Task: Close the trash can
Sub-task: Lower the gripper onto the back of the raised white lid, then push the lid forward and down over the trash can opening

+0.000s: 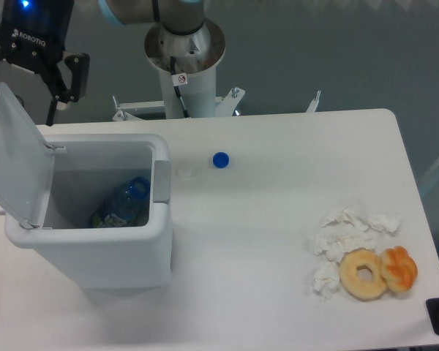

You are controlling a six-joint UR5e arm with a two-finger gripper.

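Note:
The trash can [95,256] is a boxy white bin at the table's left front. Its flat white lid [14,161] is swung open and stands nearly upright on the left side. A grey push tab [162,181] sits on the right rim. A clear plastic bottle with a blue cap [124,205] lies inside. My black gripper [25,84] hangs above and behind the lid's top edge at the upper left. Its fingers are spread wide and hold nothing. The left finger is partly cut off by the frame edge.
A blue bottle cap [220,159] and a small clear cap [184,172] lie right of the bin. Crumpled tissues [344,234], a doughnut [364,274] and an orange pastry [399,268] lie at the right front. The arm's base [184,51] stands behind the table.

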